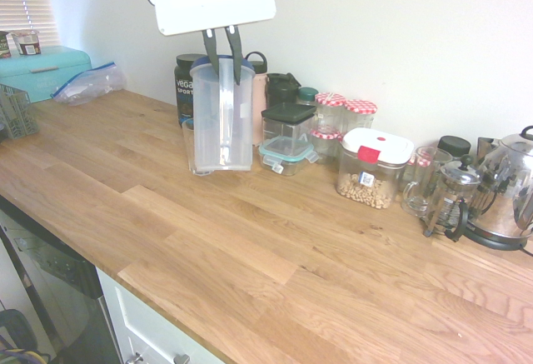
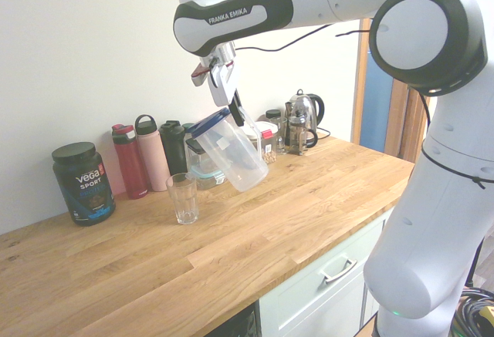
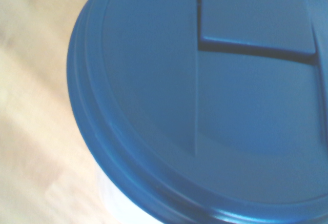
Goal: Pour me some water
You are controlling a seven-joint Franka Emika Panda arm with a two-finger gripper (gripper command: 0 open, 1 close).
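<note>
Jug [image 2: 233,150], clear plastic with blue lid [image 3: 205,106], held off the wooden counter [image 1: 250,239] and tilted, spout end dipping toward the drinking glass [image 2: 183,197] in the second exterior view. Looks stiff but thin-walled, smooth, probably slippery; weight hard to judge, water level not readable through the clear wall. Likely light if near empty, sloshy if not. Best hold at the rim or handle side up top, where the wall is stiffest; squeezing mid-body would flex it.

Gripper [image 1: 223,47] clamped tight on the top of the jug's handle, 2 dark fingers straddling the handle near the lid, 1 each side of the handle as far as can be told. Jug hangs below the jaws, body swinging out beneath. Glass stands on the counter just below and beside the jug, not touching. Bottles and the 1 dark tub [image 2: 83,181] line the wall behind, well clear.
</note>
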